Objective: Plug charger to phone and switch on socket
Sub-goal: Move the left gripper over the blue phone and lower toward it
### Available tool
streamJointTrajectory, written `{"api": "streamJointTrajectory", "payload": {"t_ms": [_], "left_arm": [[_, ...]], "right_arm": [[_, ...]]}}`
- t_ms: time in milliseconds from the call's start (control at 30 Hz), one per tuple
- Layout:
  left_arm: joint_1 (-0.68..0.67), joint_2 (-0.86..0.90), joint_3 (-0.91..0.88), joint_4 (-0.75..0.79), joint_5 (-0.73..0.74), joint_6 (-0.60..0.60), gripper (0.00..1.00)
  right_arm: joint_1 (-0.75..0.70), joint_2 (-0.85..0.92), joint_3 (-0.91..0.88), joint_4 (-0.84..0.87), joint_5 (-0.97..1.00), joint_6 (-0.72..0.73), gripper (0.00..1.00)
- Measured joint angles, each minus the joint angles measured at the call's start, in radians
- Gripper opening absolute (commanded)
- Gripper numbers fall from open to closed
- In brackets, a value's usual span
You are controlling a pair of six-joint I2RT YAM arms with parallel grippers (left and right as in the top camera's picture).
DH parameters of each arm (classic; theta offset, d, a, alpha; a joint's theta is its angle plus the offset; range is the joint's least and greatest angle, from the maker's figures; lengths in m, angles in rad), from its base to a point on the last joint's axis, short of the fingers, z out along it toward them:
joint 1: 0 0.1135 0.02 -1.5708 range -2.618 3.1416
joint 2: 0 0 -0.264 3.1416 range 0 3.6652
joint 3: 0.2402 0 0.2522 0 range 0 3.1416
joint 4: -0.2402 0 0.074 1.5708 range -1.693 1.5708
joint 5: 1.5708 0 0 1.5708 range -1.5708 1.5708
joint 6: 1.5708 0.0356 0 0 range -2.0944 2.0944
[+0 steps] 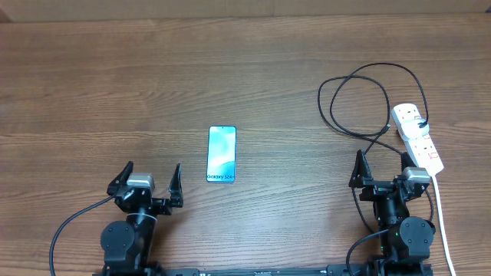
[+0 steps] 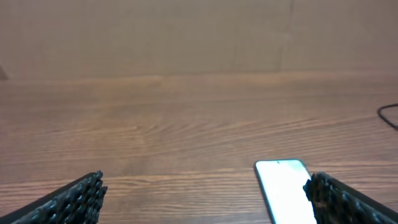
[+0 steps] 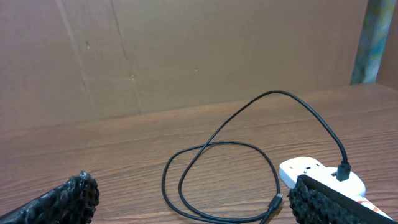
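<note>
The phone (image 1: 222, 154) lies flat near the table's middle with its screen lit, and its top end shows in the left wrist view (image 2: 283, 186). My left gripper (image 1: 153, 169) stands open to the phone's left, empty (image 2: 205, 200). The charger (image 1: 320, 98), a thin black cable, lies in loose loops at the right. One end is plugged into the socket (image 1: 418, 138). Its free plug tip (image 3: 275, 201) rests on the wood beside the socket (image 3: 317, 171). My right gripper (image 1: 382, 159) is open and empty (image 3: 193, 200), just in front of the loops (image 3: 211, 146).
A thick white cord (image 1: 443, 215) runs from the socket toward the table's front edge, past my right arm. A brown cardboard wall (image 3: 186, 56) stands behind the table.
</note>
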Motion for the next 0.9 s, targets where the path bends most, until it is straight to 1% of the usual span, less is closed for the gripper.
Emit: {"api": "streamJointTrajectory", "payload": {"t_ms": [100,267,467,533,567,600,733,900], "left_arm": [[0.0,0.032,0.073,-0.037,0.006,-0.005,0.99],[0.0,0.159,0.217,-0.09,0.013,-0.013,0.99],[0.0,0.398,0.424,-0.206,0.051,-0.019,1.0],[0.0,0.486,0.508,-0.259,0.068,-0.026,1.0],[0.0,0.56,0.583,-0.308,0.082,-0.029,1.0],[0.0,0.575,0.597,-0.312,0.086,-0.03,1.0],[0.0,0.747,0.775,-0.446,0.115,-0.04,0.99],[0.0,0.901,0.916,-0.548,0.137,-0.063,1.0]], "right_arm": [[0.0,0.0,0.0,0.0,0.0,0.0,1.0],[0.0,0.0,0.0,0.0,0.0,0.0,1.0],[0.0,0.0,0.0,0.0,0.0,0.0,1.0],[0.0,0.0,0.0,-0.001,0.0,0.0,1.0],[0.0,0.0,0.0,-0.002,0.0,0.0,1.0],[0.0,0.0,0.0,-0.002,0.0,0.0,1.0],[0.0,0.0,0.0,-0.003,0.0,0.0,1.0],[0.0,0.0,0.0,-0.003,0.0,0.0,1.0]]}}
